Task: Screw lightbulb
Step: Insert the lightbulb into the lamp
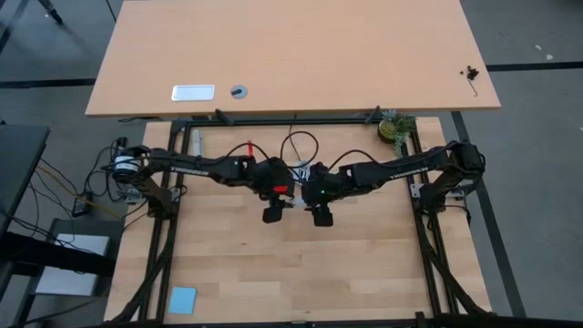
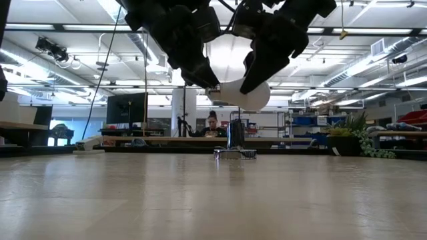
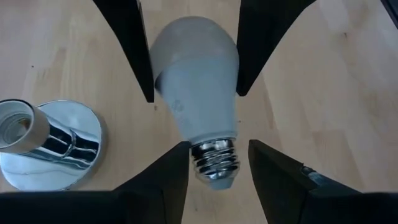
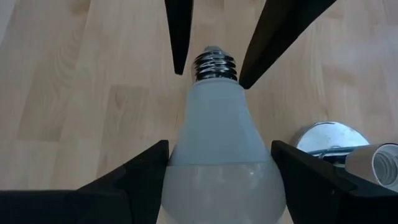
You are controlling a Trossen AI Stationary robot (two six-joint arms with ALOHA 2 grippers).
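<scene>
Mid-desk, right gripper grips the lightbulb by its globe; left gripper stands wide around the screw base, not clamped. Socket just beside on desk.

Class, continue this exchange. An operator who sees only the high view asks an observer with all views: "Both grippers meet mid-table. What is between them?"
Observer: The lightbulb. The right gripper grips its white globe.
Operator: And the left gripper?
Observer: The left gripper is open, with its fingers on either side of the screw base and a gap on each side.
Operator: Where is the socket?
Observer: The silver socket stands on the table. The low view shows the bulb held clear above it.
</scene>
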